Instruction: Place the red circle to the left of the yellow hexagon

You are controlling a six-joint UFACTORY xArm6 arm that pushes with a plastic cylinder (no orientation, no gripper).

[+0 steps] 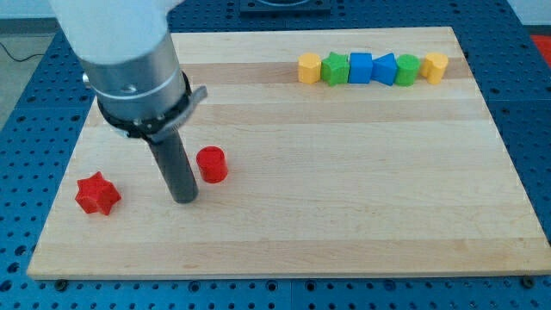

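Note:
The red circle (211, 164) is a short red cylinder on the left half of the wooden board (344, 224). My tip (183, 198) rests on the board just to the lower left of the red circle, close to it, with a narrow gap or bare contact. The yellow hexagon (309, 67) stands at the left end of a row of blocks near the view's top right. The red circle is far down and left of it.
A red star (96, 194) lies near the board's left edge. Right of the yellow hexagon the row holds a green block (335, 68), a blue cube (361, 67), a blue block (385, 69), a green block (407, 69) and a yellow block (435, 65).

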